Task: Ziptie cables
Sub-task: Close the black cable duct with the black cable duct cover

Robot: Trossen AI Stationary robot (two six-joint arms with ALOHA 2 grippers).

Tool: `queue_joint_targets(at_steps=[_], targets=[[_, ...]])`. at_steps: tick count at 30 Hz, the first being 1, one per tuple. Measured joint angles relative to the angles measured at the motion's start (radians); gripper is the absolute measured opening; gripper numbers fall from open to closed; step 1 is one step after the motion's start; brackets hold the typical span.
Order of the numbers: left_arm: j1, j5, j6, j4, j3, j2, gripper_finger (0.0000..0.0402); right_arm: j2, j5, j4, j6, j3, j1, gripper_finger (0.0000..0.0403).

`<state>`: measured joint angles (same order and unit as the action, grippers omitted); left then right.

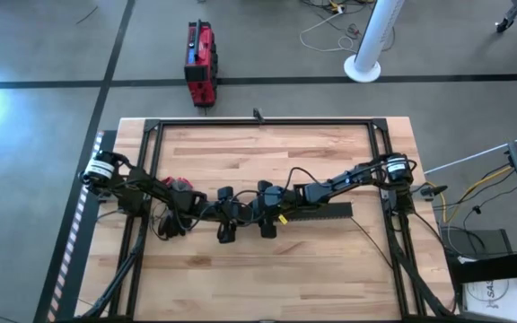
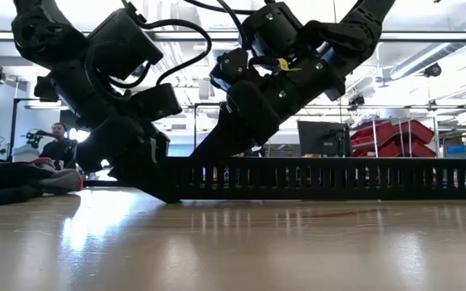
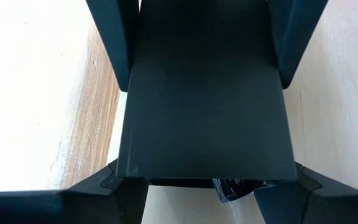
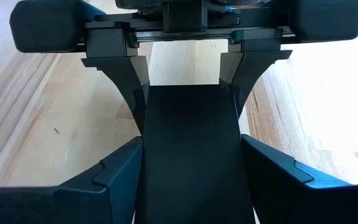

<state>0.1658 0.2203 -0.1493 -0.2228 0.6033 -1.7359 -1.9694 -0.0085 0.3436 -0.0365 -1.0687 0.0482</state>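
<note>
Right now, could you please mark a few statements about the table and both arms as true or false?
1. Both the left gripper and the right gripper are at the black perforated bar. True.
2. The bar stands on end. False: it lies flat along the table.
3. A red case sits on the floor beyond the table. True.
4. The left gripper holds coloured wires. False: the left wrist view shows only the black bar between its fingers.
</note>
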Motion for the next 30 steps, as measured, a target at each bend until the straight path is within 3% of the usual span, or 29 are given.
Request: queue_joint_targets(at_steps=[15, 18, 23, 30], targets=[[0.000, 0.000, 0.001, -0.012, 0.000, -0.001, 0.0220, 0.000, 0.008, 0.006, -0.005, 0.000, -0.002, 0.0221], [0.000, -0.002, -0.002, -0.015, -0.001, 0.004, 0.0221, 0.000, 0.009, 0.006, -0.007, 0.000, -0.002, 0.0240], [0.000, -0.002, -0.015, -0.017, -0.001, 0.061, 0.0257, 0.010, 0.032, 0.047, 0.010, -0.012, -0.007, 0.0276], [0.000, -0.003, -0.057, 0.092, -0.003, 0.191, 0.0323, 0.037, 0.016, -0.074, -0.004, -0.049, -0.003, 0.0310]])
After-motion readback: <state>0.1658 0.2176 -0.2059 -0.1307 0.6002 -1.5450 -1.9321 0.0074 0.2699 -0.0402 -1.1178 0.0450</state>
